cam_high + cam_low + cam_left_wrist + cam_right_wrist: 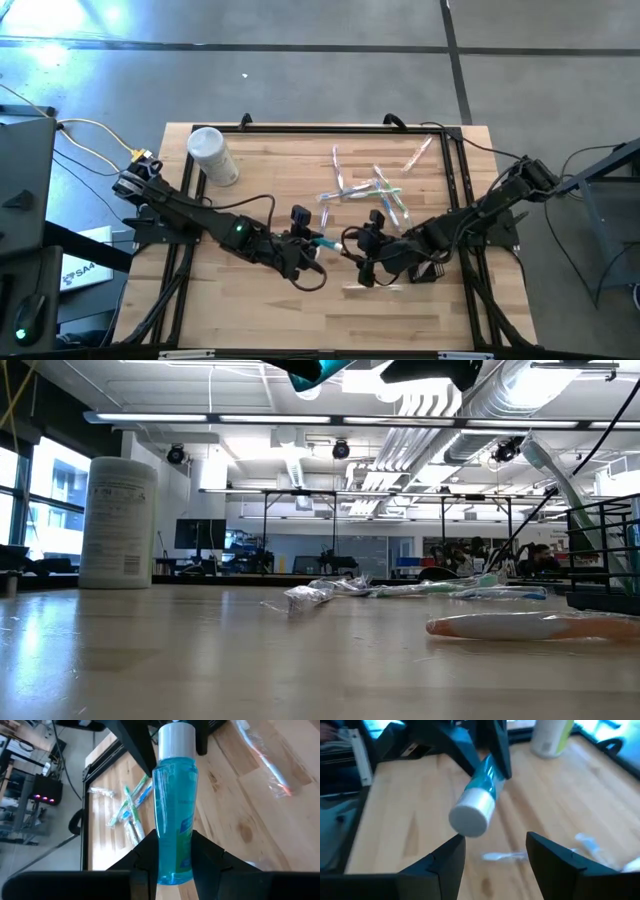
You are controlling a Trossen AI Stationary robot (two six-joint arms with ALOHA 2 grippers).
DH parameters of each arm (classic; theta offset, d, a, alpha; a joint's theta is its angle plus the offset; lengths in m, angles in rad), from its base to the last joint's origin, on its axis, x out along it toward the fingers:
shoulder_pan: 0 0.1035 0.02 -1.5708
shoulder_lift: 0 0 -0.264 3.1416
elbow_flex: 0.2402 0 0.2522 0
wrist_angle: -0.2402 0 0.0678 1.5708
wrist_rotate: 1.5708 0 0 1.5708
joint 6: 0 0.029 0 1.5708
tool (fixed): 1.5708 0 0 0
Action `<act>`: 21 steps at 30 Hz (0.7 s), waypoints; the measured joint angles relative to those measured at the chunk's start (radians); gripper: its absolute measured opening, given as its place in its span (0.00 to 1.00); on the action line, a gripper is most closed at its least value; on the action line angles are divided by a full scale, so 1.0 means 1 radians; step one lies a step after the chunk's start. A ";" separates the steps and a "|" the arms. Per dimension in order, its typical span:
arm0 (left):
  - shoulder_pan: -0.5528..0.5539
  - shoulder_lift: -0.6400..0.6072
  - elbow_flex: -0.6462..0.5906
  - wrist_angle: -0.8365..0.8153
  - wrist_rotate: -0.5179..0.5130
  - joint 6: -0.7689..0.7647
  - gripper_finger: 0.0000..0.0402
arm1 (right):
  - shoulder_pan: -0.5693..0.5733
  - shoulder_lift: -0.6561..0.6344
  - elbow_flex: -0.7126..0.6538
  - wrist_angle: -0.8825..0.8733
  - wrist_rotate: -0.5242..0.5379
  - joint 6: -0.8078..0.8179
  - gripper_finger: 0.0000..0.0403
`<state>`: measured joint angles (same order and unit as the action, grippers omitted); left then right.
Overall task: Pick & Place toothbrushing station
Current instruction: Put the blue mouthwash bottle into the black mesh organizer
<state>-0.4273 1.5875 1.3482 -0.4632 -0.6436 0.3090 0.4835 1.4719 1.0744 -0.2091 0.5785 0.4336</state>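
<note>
A small teal bottle [175,810] with a white cap [176,740] hangs above the table's middle, with my left gripper [310,244] shut on it. My right gripper [495,857] faces it from the table's right and is open. The cap [472,815] stands just ahead of the right gripper's fingers, apart from them. Several thin toothbrushes [370,190] lie flat on the wood behind both grippers. One more toothbrush [520,625] lies nearer the front. My left gripper pinches the bottle's lower part [175,862], near its bottom end, between its two fingers [142,857]. It comes slanting down from the table's left, the fingers lying along the bottle. The bottle is lifted clear, its cap end pointing away toward my right gripper.
A white canister [213,156] stands upright at the table's far left. A single toothbrush [420,152] lies at the far right. A black wire frame [600,550] shows at the low view's right edge. Bare wood lies along the near edge [250,320].
</note>
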 joint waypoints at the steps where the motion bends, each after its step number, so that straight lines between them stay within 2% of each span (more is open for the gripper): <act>1: 0.000 0.000 0.000 0.000 -0.003 0.000 0.20 | 0.000 0.000 0.000 0.012 0.005 -0.017 0.50; 10: 0.001 0.000 0.000 0.003 -0.004 0.000 0.20 | 0.000 0.005 0.000 0.184 -0.048 -0.159 0.50; 21: 0.000 0.000 0.000 0.022 -0.037 0.008 0.20 | 0.000 0.027 0.000 0.175 -0.045 -0.169 0.50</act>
<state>-0.4271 1.5871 1.3479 -0.4413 -0.6808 0.3172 0.4831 1.4991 1.0748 -0.0339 0.5334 0.2643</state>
